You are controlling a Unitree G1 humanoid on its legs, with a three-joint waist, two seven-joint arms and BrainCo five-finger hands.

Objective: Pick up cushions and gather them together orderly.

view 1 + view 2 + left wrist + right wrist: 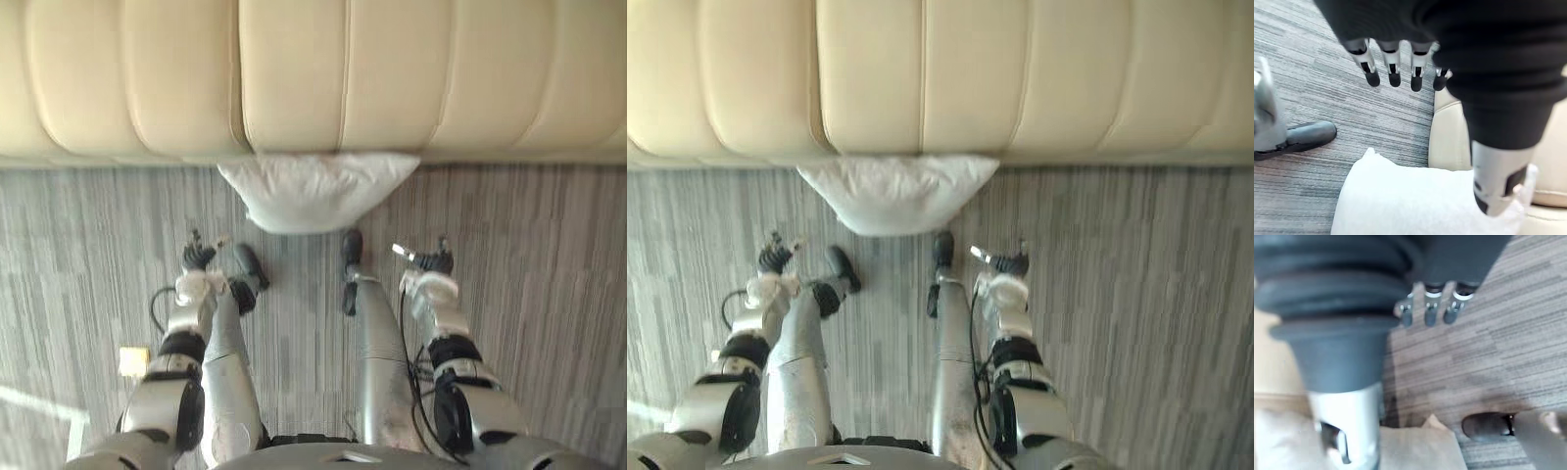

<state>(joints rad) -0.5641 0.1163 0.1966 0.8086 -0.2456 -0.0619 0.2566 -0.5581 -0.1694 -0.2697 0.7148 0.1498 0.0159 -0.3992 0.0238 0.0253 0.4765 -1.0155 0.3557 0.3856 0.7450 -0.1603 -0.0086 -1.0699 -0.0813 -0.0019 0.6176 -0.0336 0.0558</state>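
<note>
A white cushion [312,190] lies on the grey carpet, pressed against the base of the cream sofa [313,78]. It also shows in the left wrist view as the white cushion [1415,200] and in the right wrist view as the cushion [1415,448]. My left hand [199,258] hangs above the carpet, short of the cushion and to its left, fingers [1393,71] straight and empty. My right hand [429,262] hovers on the other side, to the cushion's right, fingers [1430,313] relaxed with nothing in them.
The sofa runs across the whole far side. Striped grey carpet [529,255] spreads on both sides of the cushion. A small yellow-white object [133,361] lies on the carpet at the lower left.
</note>
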